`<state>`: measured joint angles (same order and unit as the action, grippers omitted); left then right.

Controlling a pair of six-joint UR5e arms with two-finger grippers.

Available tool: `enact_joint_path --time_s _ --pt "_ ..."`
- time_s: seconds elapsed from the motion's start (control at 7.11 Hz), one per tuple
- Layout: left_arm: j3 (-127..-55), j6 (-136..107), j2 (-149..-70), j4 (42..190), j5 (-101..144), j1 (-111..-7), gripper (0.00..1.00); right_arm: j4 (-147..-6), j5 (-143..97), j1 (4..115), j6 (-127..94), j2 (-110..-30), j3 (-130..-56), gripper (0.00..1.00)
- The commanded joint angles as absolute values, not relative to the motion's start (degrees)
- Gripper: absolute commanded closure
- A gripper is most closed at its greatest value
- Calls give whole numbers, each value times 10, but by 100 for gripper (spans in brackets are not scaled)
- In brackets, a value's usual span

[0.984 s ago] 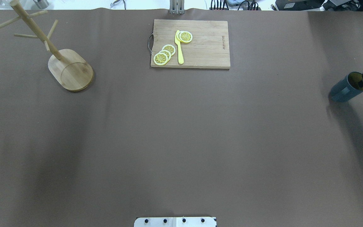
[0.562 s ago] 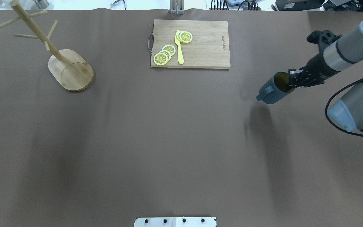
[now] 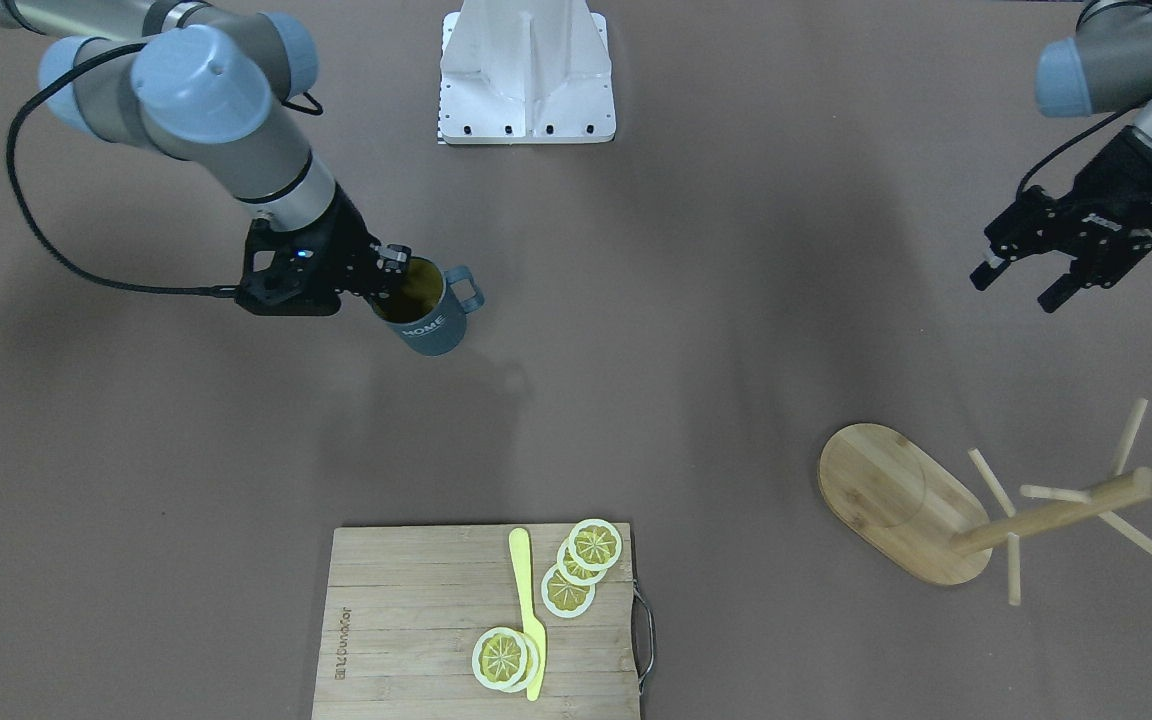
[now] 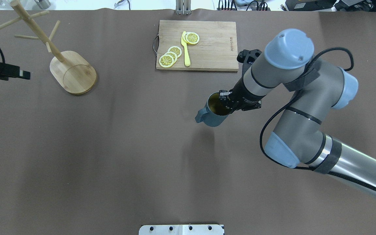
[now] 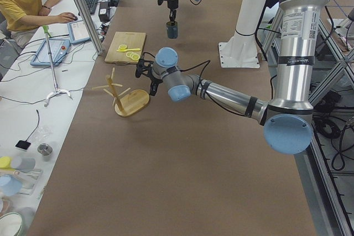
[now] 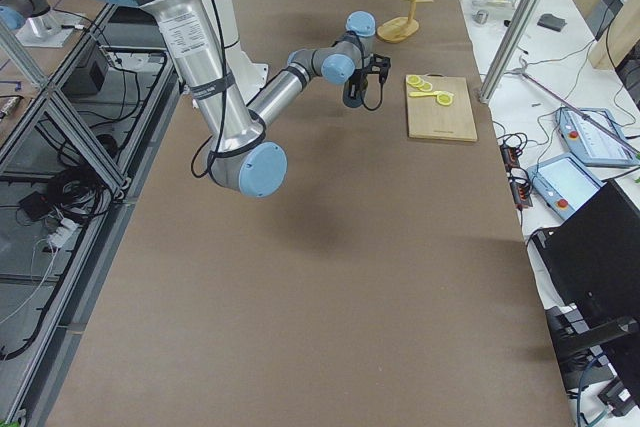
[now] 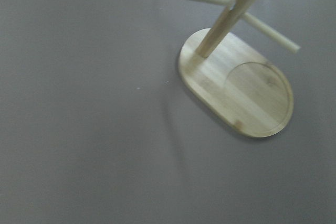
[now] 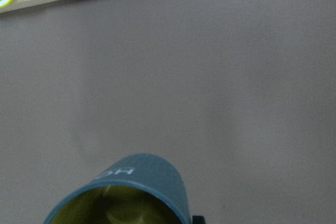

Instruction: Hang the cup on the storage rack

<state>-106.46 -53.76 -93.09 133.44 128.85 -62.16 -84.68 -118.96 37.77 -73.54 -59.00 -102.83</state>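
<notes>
- Overhead view: the right claw (image 4: 223, 99) is clamped on the rim of the cup (image 4: 211, 118), with one finger down inside the yellowish interior and the other outside the wall.
- The cup is tilted and carried clear of the bench (image 4: 142, 156). Its shadow falls apart from it, and its loop handle sticks out at about 8 o'clock.
- From across the bench, the pale lettering "HOME" shows on the teal side.
- The cup hangs near the middle of the bench, at roughly 6 o'clock from the cutting board (image 4: 211, 49), close to its near edge but not over it.
- On that board lie the lemon slices (image 4: 170, 56) and a yellow knife (image 4: 186, 54).
- The storage rack (image 4: 73, 73) stands well away at the cup's 10 o'clock. It has an oval base flat on the bench, an upright post, and bare pegs.
- The left claw (image 3: 1018, 288) has its fingers spread wide and grips nothing. It hovers near the rack, at about 9 o'clock from the base in the overhead view.
- The left wrist camera looks down on the rack's base and lower pegs.
</notes>
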Motion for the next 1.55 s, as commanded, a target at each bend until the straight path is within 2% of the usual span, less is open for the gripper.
enact_joint_path --time_s 0.0,0.14,0.28,0.42,0.56,0.84,1.12,1.41 --pt "-1083 -545 -1007 1336 1259 -549 12 -856 -1128 316 -739 -558 -1011 100" --pt "-1080 -540 -1046 1336 1215 -498 12 -856 -1125 308 -741 -550 -1002 100" --pt "-1080 -507 -1067 1336 1136 -438 13 -856 -1123 303 -742 -521 -963 100" --pt "-1083 -471 -1071 1337 1074 -395 10 -855 -1124 301 -742 -507 -943 100" --pt "-1081 -457 -1076 1337 1013 -351 3 -854 -1124 299 -740 -505 -942 90" --pt "-1075 -397 -1089 1337 943 -285 3 -849 -1125 294 -733 -502 -940 0" --pt "-1053 -396 -1092 1337 941 -248 3 -847 -1131 302 -731 -497 -958 0" --pt "-1024 -397 -1116 1336 940 -223 3 -848 -1221 376 -728 -504 -964 0"
